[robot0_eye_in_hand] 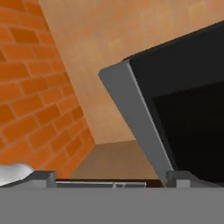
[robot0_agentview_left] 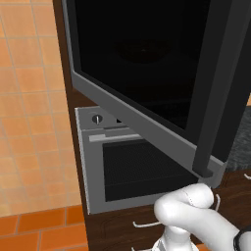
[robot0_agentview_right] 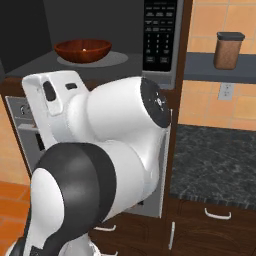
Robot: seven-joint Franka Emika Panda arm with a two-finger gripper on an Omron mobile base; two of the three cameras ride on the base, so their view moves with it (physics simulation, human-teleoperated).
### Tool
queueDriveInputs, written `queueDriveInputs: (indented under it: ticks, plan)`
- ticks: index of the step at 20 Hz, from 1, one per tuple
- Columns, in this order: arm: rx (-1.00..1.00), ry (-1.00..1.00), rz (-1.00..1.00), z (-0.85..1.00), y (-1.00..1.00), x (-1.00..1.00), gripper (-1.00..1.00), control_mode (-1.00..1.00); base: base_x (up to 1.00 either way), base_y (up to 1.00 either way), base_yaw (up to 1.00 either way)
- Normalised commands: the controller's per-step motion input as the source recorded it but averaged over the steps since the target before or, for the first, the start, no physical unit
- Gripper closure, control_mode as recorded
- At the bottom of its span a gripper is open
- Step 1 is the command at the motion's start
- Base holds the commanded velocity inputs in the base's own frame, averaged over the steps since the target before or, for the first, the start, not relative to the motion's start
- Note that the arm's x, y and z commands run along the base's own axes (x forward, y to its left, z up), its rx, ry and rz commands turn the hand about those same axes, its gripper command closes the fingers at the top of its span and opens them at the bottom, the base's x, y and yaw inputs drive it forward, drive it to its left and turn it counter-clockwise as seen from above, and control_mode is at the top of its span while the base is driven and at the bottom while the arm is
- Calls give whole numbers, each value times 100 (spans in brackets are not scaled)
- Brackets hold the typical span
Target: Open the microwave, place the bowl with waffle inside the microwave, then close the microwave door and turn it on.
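Gripper [robot0_eye_in_hand: 113, 180]: jaws spread wide, nothing between them, both dark fingertips [robot0_eye_in_hand: 43, 176] low in the hand view. Pointed toward an orange tiled floor [robot0_eye_in_hand: 30, 100] and a tan surface beyond.

Microwave door [robot0_agentview_left: 142, 54]: standing open, angled out toward the left base camera. Long axis along its width, with the grey lower rim [robot0_agentview_left: 147, 125] slanting from upper left down to lower right. Black bar handle [robot0_agentview_left: 215, 98] upright along the free edge on the right, its foot just above the arm's white wrist. Seen again in the hand view as a black pane with a grey edge [robot0_eye_in_hand: 140, 118], leaning up and left from just above the right fingertip; close, but cannot tell whether touching.

Microwave [robot0_agentview_right: 100, 20]: built in above the oven [robot0_agentview_left: 127, 166], cavity facing the right base camera, button panel [robot0_agentview_right: 160, 35] on its right side. Brown bowl [robot0_agentview_right: 82, 49] upright inside on the round plate, well above the arm. Pale speck in the bowl, too small to name.

Hidden or cut off: top and right of the door out of the left base frame; oven front partly covered by the door; lower microwave frame and most cabinets behind the arm's bulk in the right base view. Jar [robot0_agentview_right: 228, 50] on a shelf above the dark speckled countertop [robot0_agentview_right: 215, 160].
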Motion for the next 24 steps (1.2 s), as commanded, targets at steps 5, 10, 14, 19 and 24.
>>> queueDriveInputs:
  ticks: [5, 10, 14, 19, 24]
  plan:
    - [0, -5, 16, 6, 84, -81, -100, -100, 0, 0, 0]
    - [-5, 1, 18, 0, 92, -59, -100, -100, 0, 0, 0]
    - [-7, -2, 15, 0, 66, -70, -100, -100, 0, 0, 0]
    - [-5, -17, -8, -2, 67, -46, -100, -100, 0, 0, 0]
    - [-15, -41, -57, -18, 90, 5, -100, -100, 0, 0, 0]
